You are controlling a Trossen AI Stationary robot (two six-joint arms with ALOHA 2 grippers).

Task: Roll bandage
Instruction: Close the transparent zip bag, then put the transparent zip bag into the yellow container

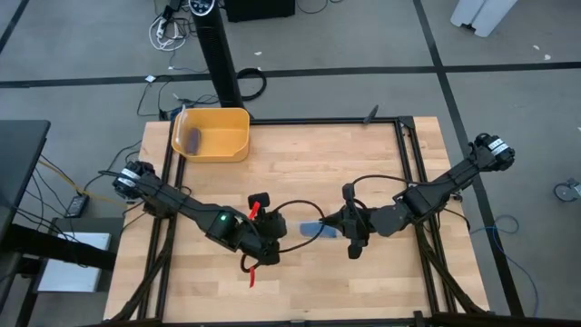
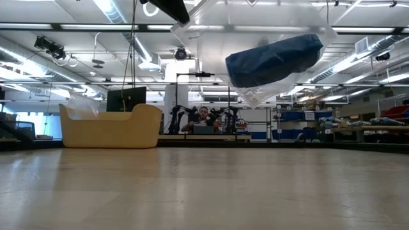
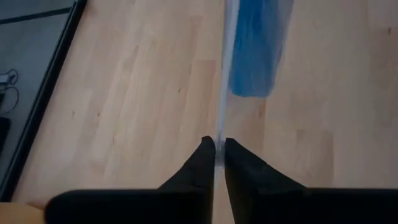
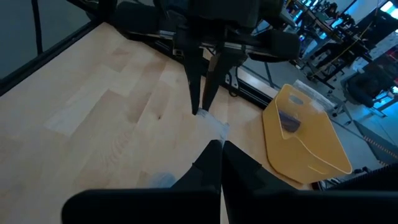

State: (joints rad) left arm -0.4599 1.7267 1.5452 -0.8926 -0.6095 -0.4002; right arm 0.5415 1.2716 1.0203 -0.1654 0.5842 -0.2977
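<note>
Both grippers hold a clear plastic packet (image 2: 255, 57) off the table, well in front of the yellow bin (image 1: 213, 133), w/ the bandage (image 1: 320, 229) still sealed inside as a blue roll. Left gripper (image 3: 216, 149) fingers are nearly together, pinching the packet's thin edge. Right gripper (image 4: 219, 149) is pressed together on the same edge, above the bandage.

Progress: early, I'd judge. Packet not opened yet, bandage not out, no rolling started.

Hard to tell: the bandage blurs thru the plastic; a dull purple-grey cylinder (image 1: 193, 138) sits in the bin, identity unclear. Low view cuts off the right gripper.
</note>
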